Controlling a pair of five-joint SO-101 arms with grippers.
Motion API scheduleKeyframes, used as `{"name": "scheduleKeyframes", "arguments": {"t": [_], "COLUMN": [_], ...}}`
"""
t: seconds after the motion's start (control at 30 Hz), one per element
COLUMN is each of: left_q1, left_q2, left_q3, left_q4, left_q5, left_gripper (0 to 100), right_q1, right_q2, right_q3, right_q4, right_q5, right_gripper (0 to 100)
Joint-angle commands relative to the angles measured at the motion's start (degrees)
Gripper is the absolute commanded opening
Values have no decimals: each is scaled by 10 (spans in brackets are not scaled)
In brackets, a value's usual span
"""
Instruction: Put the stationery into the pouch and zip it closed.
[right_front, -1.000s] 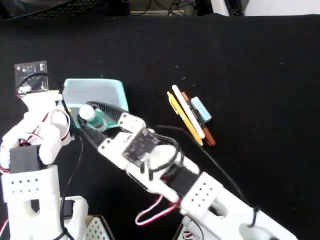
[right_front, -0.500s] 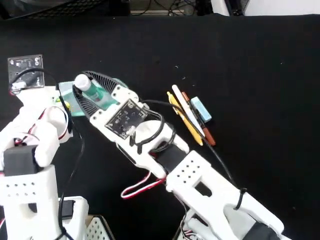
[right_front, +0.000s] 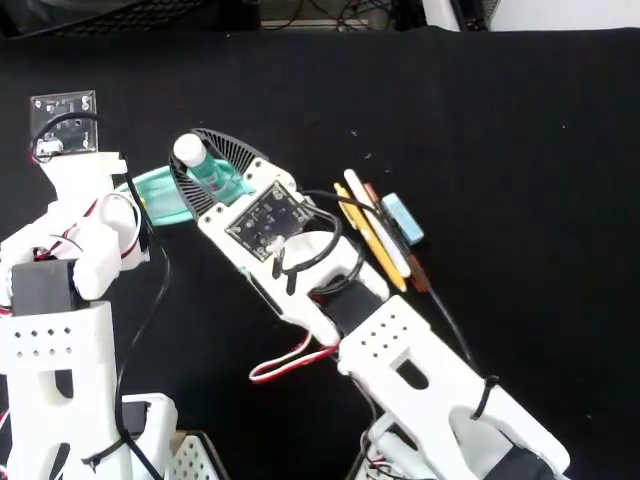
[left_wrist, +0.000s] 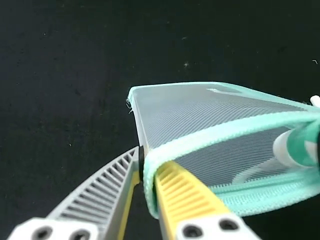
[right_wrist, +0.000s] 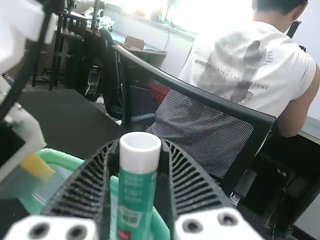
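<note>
Left gripper (left_wrist: 147, 162) clamps the pouch (left_wrist: 200, 115) rim, right gripper (right_wrist: 140, 147) grips the glue stick (right_wrist: 136, 210) at the pouch mouth; risk: the stick catches the zip edge, pulling the pouch loose.

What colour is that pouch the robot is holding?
The pouch has see-through whitish mesh sides and mint-green trim, clearest in the left wrist view.

Two white arms (right_front: 60, 340) wear black servos (right_front: 40, 290), red-white cables (right_front: 290, 360), ribbed tool fingers (right_wrist: 85, 185), black on the right arm, yellow and grey on the left.
</note>
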Motion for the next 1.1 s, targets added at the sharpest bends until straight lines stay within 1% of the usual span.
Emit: {"name": "scheduleKeyframes", "arguments": {"t": [0.0, 0.13, 0.27, 0.33, 0.37, 0.47, 0.5, 0.57, 0.67, 0.73, 0.8, 0.9, 0.97, 1.07], "left_q1": [4, 2, 1, 1, 1, 1, 1, 1, 1, 0, 0, 0, 0, 4], "left_q2": [9, 10, 11, 11, 11, 11, 11, 11, 11, 11, 11, 11, 6, 6], "left_q3": [-13, -13, -11, -10, -9, -9, -8, -8, -7, -7, -7, -7, -8, -18], "left_q4": [4, 4, 4, 4, 4, 4, 4, 4, 4, 4, 4, 4, 4, 3], "left_q5": [4, 3, 2, 1, 1, 1, 1, 1, 1, 1, 1, 1, 1, 1], "left_gripper": [31, 31, 31, 31, 31, 31, 31, 31, 31, 31, 31, 31, 31, 32], "right_q1": [20, 20, 18, 17, 17, 17, 17, 17, 19, 19, 25, 90, 158, 256], "right_q2": [26, 109, 149, 142, 131, 83, 65, 27, -29, -66, -98, -118, -110, -61], "right_q3": [-15, -36, -58, -77, -92, -156, -181, -233, -292, -312, -316, -309, -298, -246], "right_q4": [-33, -76, -65, -8, 40, 218, 278, 379, 485, 528, 544, 563, 583, 576], "right_q5": [1, 1, 1, 2, 2, -1, -12, -51, -82, -84, -82, -86, -105, -149], "right_gripper": [12, 12, 13, 26, 53, 181, 208, 214, 201, 198, 198, 198, 189, 130]}}
